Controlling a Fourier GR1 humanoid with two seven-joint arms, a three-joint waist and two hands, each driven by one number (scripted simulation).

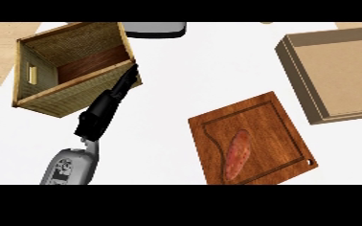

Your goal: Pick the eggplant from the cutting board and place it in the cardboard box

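Looking down, I see my left hand (106, 106) with straight black fingers pressed together, holding nothing, its tips at the corner of a tall woven box (71, 67) with a wooden floor. Well to its right lies the reddish-brown elongated vegetable (236, 154) on the square wooden cutting board (283, 124), with the shallow tan cardboard box (300, 76) beyond

Cardboard box (326, 76) runs off the right edge, its far side lost. A grey object (157, 29) at the tabletop's back edge is clipped, perhaps an appliance. Left forearm (67, 166) cut off below; the right robot hand doesn't show.
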